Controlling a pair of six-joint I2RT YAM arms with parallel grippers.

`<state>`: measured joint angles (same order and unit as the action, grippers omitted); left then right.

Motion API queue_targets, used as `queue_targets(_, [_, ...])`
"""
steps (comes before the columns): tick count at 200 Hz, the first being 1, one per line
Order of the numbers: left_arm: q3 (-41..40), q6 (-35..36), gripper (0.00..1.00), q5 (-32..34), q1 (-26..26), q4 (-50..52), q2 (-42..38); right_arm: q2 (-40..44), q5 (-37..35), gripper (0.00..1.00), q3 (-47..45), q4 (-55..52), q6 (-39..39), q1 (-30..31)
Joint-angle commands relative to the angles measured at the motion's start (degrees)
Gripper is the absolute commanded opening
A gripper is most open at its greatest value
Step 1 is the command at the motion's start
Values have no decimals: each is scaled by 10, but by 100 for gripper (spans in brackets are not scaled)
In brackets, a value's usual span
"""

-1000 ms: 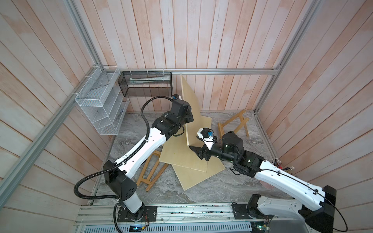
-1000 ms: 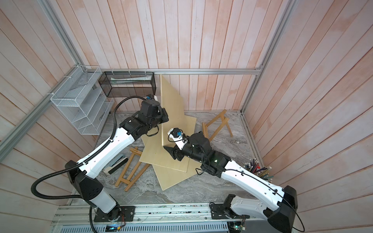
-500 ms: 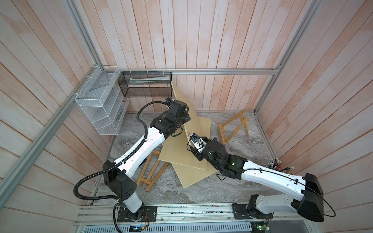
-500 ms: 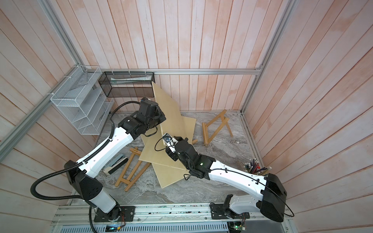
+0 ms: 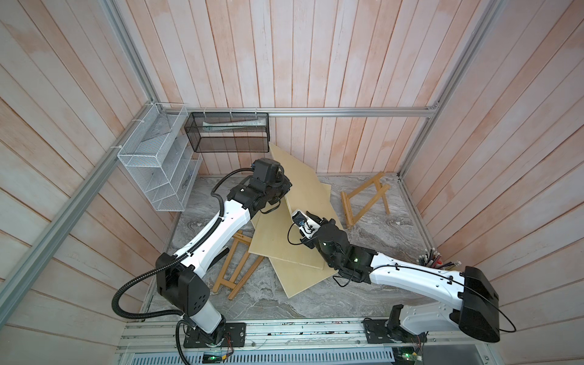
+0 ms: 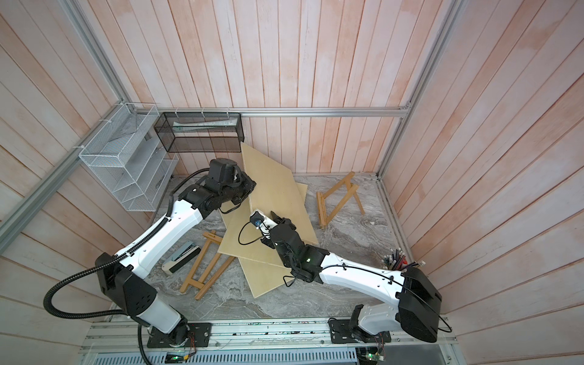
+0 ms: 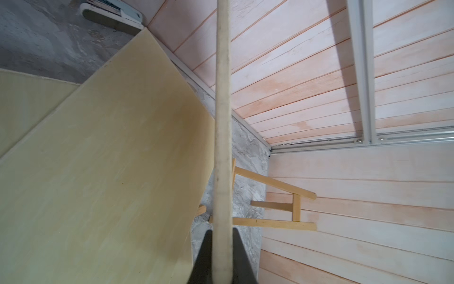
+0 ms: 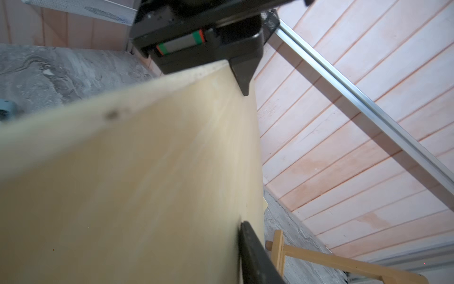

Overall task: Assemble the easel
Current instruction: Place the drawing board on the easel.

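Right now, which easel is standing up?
The easel near the back right corner stands up; the other easel lies flat, partly under the boards.

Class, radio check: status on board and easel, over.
Left gripper shut on raised board. Right gripper at its edge, grip unclear. Standing easel apart.

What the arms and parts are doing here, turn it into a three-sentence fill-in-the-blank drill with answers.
The left gripper is ___ on an edge of the raised board.
The pens stand beside the ___ arm.
The black mesh basket hangs next to a ___ wire rack.
Missing: shut; right; white.
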<state>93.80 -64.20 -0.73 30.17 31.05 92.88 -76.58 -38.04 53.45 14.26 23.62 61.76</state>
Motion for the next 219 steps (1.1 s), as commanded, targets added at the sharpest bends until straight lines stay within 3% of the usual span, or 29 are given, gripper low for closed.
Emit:
queue_targets(1, [11,-45,0,25,-3,-77,-57,-20,23,12,13,10,54,-1])
queue_targets(27, [-11,-18,0,-6,-4,-132,-66,-8,44,0,1,9,54,-1])
queue_targets(54, [-15,20,0,-39,-10,-158,-68,5,72,0,-10,5,54,0])
queue_targets(77, [-45,14,29,-57,-28,-189,-85,13,101,0,-10,-4,48,0])
queue_targets(86, [-59,9,45,-58,-35,-198,-94,15,110,0,-9,-9,45,-1])
queue_targets(107, [-100,9,67,-55,-51,-238,-123,18,126,0,-6,-17,36,-3])
queue_targets(134, [-133,41,72,-39,-65,-259,-160,24,148,0,-1,-24,4,-13])
queue_targets(163, [-180,57,75,5,-87,-227,-208,36,216,0,29,-58,-88,-65])
queue_targets(194, [-266,43,74,-22,-109,-235,-230,51,275,0,67,-89,-147,-120])
queue_targets(219, [-315,37,73,-53,-108,-248,-214,41,246,0,113,-115,-149,-143])
